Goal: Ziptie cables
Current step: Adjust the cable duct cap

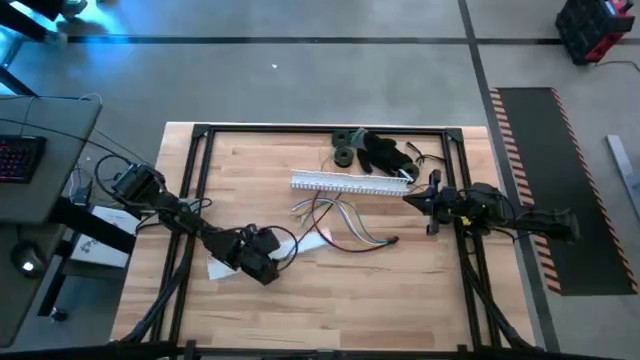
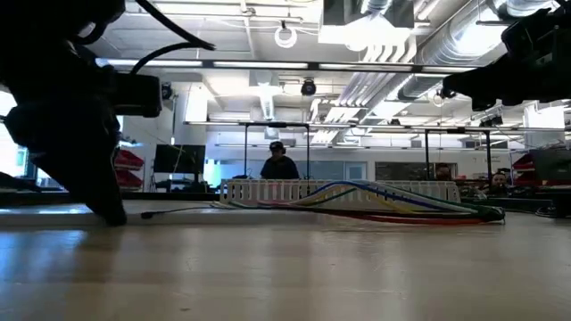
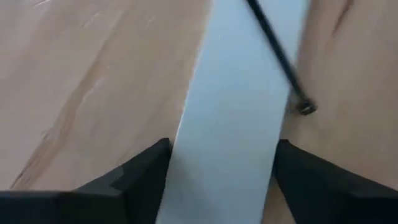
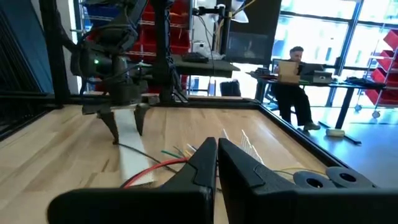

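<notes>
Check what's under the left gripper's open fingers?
The left gripper straddles a flat white strip lying on the wooden table, with a thin black zip tie across it. Anything beneath the strip is hidden.

Quick count: two arms, so two claws, the left claw (image 1: 268,262) and the right claw (image 1: 425,192). One wooden surface (image 1: 400,290). One loose bundle of cables (image 1: 335,222), with red, blue, green and yellowish strands in it. One white slotted duct (image 1: 350,182). One white strip (image 3: 233,124), one thin black ziptie (image 3: 277,53) lying across it. One clump of black round parts (image 1: 365,148), can't count those individually. At least two people, one at a desk.
</notes>
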{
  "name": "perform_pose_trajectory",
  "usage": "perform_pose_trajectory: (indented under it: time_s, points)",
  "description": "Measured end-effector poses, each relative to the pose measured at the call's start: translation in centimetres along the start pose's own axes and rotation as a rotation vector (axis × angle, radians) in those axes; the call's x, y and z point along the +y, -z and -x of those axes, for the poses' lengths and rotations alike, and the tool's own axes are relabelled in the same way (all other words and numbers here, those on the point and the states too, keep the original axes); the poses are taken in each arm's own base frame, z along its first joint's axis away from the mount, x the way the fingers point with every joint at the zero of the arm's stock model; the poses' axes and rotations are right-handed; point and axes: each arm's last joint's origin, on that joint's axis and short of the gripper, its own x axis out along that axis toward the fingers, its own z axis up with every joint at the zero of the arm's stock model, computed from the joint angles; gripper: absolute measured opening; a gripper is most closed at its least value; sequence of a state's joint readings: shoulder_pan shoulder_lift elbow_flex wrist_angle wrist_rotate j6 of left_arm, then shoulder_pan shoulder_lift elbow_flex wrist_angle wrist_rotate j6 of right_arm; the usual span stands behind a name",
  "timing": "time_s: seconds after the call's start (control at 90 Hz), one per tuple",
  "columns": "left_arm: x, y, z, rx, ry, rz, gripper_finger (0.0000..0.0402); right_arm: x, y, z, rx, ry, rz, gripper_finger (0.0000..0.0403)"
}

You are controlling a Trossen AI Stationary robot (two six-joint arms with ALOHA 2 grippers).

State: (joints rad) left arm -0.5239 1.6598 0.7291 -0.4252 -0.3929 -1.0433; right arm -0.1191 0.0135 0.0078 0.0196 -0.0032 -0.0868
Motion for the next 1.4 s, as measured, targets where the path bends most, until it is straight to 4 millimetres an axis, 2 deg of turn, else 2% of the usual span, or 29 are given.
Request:
perform_pose_trajectory:
  time_s: [0.067, 0.178, 0.289, 0.344, 0.433, 0.578, 0.811, 0.967, 1.156, 1.311, 1.4]
  points:
    - [0.0, 0.2, 0.0, 0.0, 0.0, 0.042, 0.0204, 0.0, 0.0, 0.0, 0.0, 0.0, 0.0, 0.0]
    - [-0.2, 0.3, 0.1, -0.006, 0.006, 0.216, 0.0204, 0.0, 0.0, 0.0, 0.0, 0.0, 0.0, 0.0]
    - [-1.2, 0.6, 0.8, 0.011, 0.042, 0.356, 0.0199, 0.0, 0.0, 0.0, 0.0, 0.0, 0.0, 0.0]
    - [-1.9, 0.8, 1.3, 0.045, 0.081, 0.42, 0.0169, 0.0, 0.0, 0.0, 0.0, 0.0, 0.0, 0.0]
    - [-2.8, 1.2, 2.0, 0.093, 0.114, 0.494, 0.0153, 0.0, 0.0, 0.0, 0.0, 0.0, 0.0, 0.0]
    - [-3.6, 3.0, 3.0, 0.132, 0.126, 0.63, 0.013, 0.0, 0.0, 0.0, 0.0, 0.0, 0.0, 0.0]
    - [-3.5, 6.3, 4.3, 0.121, 0.044, 0.864, 0.0087, 0.0, 0.0, 0.0, 0.0, 0.0, 0.0, 0.0]
    - [-2.7, 6.8, 4.5, 0.124, -0.04, 0.858, 0.0064, 0.0, 0.0, 0.0, -0.001, 0.0, 0.0, 0.0]
    - [-0.6, 6.4, 4.5, 0.075, -0.254, 0.804, 0.0047, 0.0, 0.0, 0.0, 0.0, 0.0, 0.0, 0.0]
    - [0.7, 5.7, 5.5, 0.078, -0.374, 0.781, 0.0045, 0.0, 0.0, 0.0, 0.0, 0.0, 0.0, 0.0]
    - [1.0, 4.7, 6.6, 0.061, -0.377, 0.791, 0.0045, 0.0, 0.0, 0.0, 0.0, 0.0, 0.0, 0.0]
